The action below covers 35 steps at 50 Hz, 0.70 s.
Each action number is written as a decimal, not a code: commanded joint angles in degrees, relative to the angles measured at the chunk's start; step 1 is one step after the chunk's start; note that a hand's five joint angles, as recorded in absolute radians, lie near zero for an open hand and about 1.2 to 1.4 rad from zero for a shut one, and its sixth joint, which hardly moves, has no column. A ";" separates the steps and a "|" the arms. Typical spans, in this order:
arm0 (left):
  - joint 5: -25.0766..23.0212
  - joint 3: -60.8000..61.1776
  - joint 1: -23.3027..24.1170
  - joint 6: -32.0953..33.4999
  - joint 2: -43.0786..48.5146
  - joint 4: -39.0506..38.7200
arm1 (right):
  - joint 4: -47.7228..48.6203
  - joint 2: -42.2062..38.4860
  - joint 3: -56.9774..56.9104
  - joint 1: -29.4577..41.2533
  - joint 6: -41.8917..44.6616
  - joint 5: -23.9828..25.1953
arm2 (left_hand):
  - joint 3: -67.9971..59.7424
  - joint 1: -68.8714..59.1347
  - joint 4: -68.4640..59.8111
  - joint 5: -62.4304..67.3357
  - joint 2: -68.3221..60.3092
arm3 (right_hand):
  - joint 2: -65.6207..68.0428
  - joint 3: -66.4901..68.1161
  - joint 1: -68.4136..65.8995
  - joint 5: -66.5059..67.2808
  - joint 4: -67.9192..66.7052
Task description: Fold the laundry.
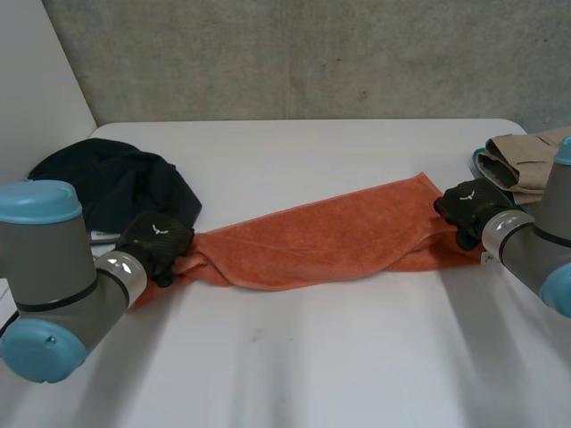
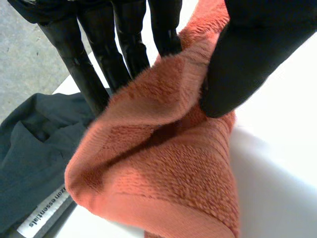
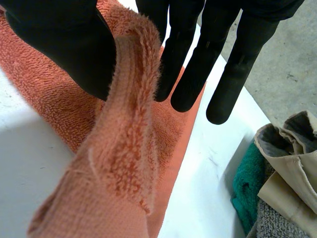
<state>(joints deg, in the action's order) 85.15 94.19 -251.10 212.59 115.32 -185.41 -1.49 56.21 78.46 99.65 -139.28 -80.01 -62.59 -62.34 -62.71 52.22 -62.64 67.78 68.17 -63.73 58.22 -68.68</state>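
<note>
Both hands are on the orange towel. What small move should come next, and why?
The left hand and right hand each pinch an end of the orange towel, whose middle lies bunched on the table. Probably draw the hands slightly apart to pull it taut before folding.

Grey arms (image 1: 53, 259), light-blue caps (image 1: 36, 201), silver wrist rings (image 1: 125, 272), black left robot hand (image 1: 153, 242), black right robot hand (image 1: 470, 207)

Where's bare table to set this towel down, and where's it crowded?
Widest bare patch: table in front of the orange towel, toward the near edge. Another behind it, between the dark garment and the beige garment. Crowded: the left hand pinching one towel end by the dark garment, the right hand pinching the other by the beige one.
</note>
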 commanded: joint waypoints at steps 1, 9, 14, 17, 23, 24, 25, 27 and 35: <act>0.46 -5.22 -0.09 -0.25 2.09 1.63 | 0.35 -0.57 -1.81 0.02 0.85 -0.06 | -17.41 -17.66 -17.29 17.78 -17.36 | 12.22 11.83 -16.27 11.78 -11.32; 2.21 -26.80 -3.16 0.19 8.42 1.37 | 5.08 -4.96 -15.49 2.21 4.80 -1.11 | -17.41 -17.66 -17.29 17.78 -17.36 | 12.22 11.83 -16.27 11.78 -11.32; 1.60 -44.77 -5.36 -2.79 10.71 -2.31 | 16.15 -5.94 -29.84 2.48 0.07 -5.51 | -17.41 -17.66 -17.29 17.78 -17.36 | 12.22 11.83 -16.27 11.78 -11.32; 1.86 -52.60 -6.50 -9.63 10.28 -8.99 | 27.63 -4.98 -35.02 1.96 -5.71 -7.87 | -17.41 -17.66 -17.29 17.78 -17.36 | 12.22 11.83 -16.27 11.78 -11.32; 1.95 -53.85 -8.09 -23.00 6.76 -20.77 | 41.30 -1.46 -33.91 1.16 -11.63 -7.54 | -17.41 -17.66 -17.29 17.78 -17.36 | 12.22 11.83 -16.27 11.78 -11.32; 1.69 -52.98 -8.26 -24.67 5.98 -21.91 | 41.13 -0.84 -32.68 1.16 -11.72 -6.66 | -17.41 -17.66 -17.29 17.78 -17.36 | 12.22 11.83 -16.27 11.78 -11.32; 1.60 -52.27 -8.18 -25.03 5.45 -21.92 | 40.96 -0.58 -32.06 1.16 -11.81 -6.05 | -17.41 -17.66 -17.29 17.78 -17.36 | 12.22 11.83 -16.27 11.78 -11.32; 1.16 -50.60 -8.18 -25.30 4.74 -21.75 | 40.34 -0.22 -30.66 1.34 -11.81 -4.90 | -17.41 -17.66 -17.29 17.78 -17.36 | 12.22 11.83 -16.27 11.78 -11.32; -2.70 -35.67 -7.56 -25.30 2.54 -21.75 | 36.92 0.04 -21.96 0.99 -11.72 -1.03 | -17.41 -17.66 -17.29 17.78 -17.36 | 12.22 11.83 -16.27 11.78 -11.32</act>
<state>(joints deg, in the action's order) 84.58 47.90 -259.25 186.57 119.14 -207.77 38.66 56.40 50.68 100.86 -151.55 -83.44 -68.33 -66.34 -68.75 57.19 -68.63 68.08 68.43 -63.73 58.57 -68.74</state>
